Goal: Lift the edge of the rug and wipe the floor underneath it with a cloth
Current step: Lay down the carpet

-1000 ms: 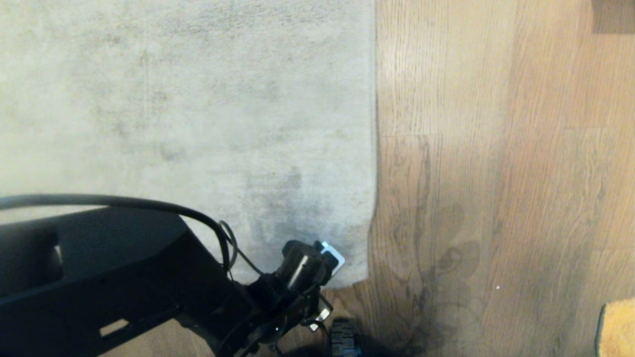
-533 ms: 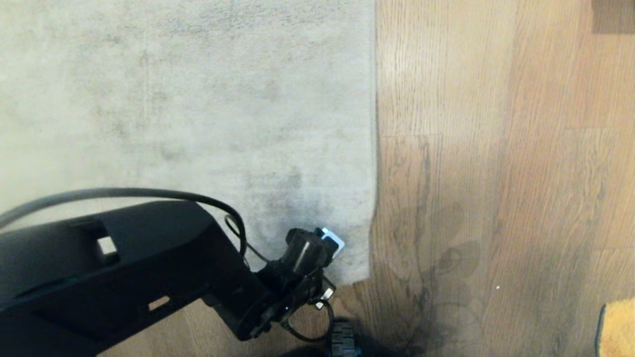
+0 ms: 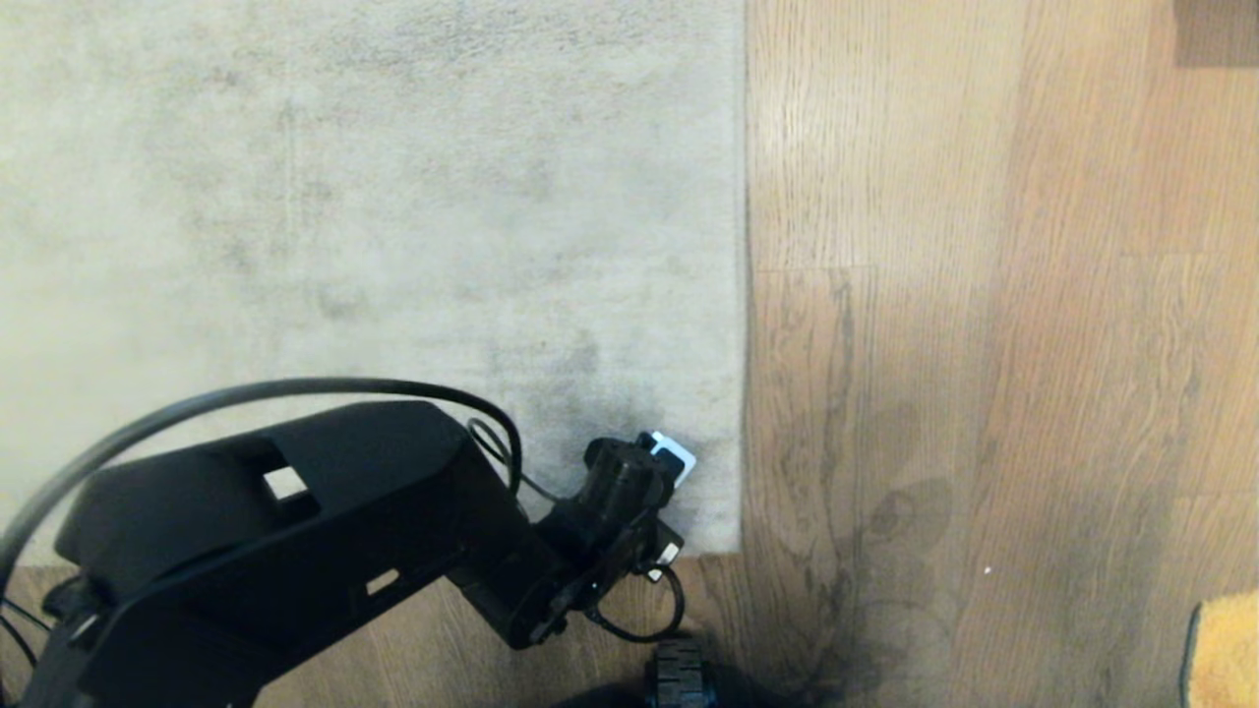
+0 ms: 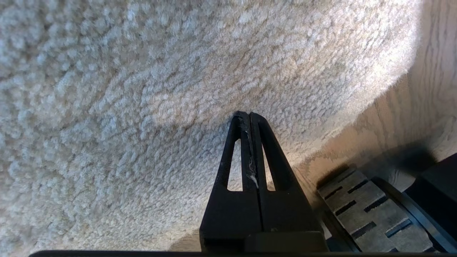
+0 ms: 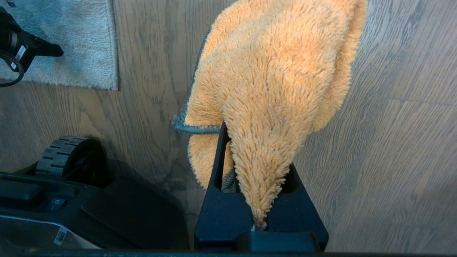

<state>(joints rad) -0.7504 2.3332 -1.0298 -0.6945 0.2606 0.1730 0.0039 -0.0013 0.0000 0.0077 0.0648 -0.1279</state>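
The grey-beige rug (image 3: 393,216) lies flat on the wood-plank floor (image 3: 984,295). Its rug edge (image 3: 743,295) runs straight down to a square corner (image 3: 733,546). My left arm's wrist (image 3: 629,492) hangs over that corner. The left gripper (image 4: 249,116) is shut with only a speck of fluff between its jaws, tips over the pile just inside the rug edge (image 4: 357,117). My right gripper (image 5: 254,128) is shut on the orange fluffy cloth (image 5: 278,78), which drapes over its fingers above bare floor. The cloth (image 3: 1225,649) also peeks in at the head view's lower right.
My base's ribbed wheel (image 3: 679,678) sits on the floor just below the rug corner, also shown as a wheel (image 5: 68,153) beside the black base. A dark patch (image 3: 1215,29) is at the far right. Open floor lies right of the rug.
My left arm has swung forward and to the right over the rug corner. The corner's edge, bent inward a second ago, now lies straight and flat. The cloth has not moved.
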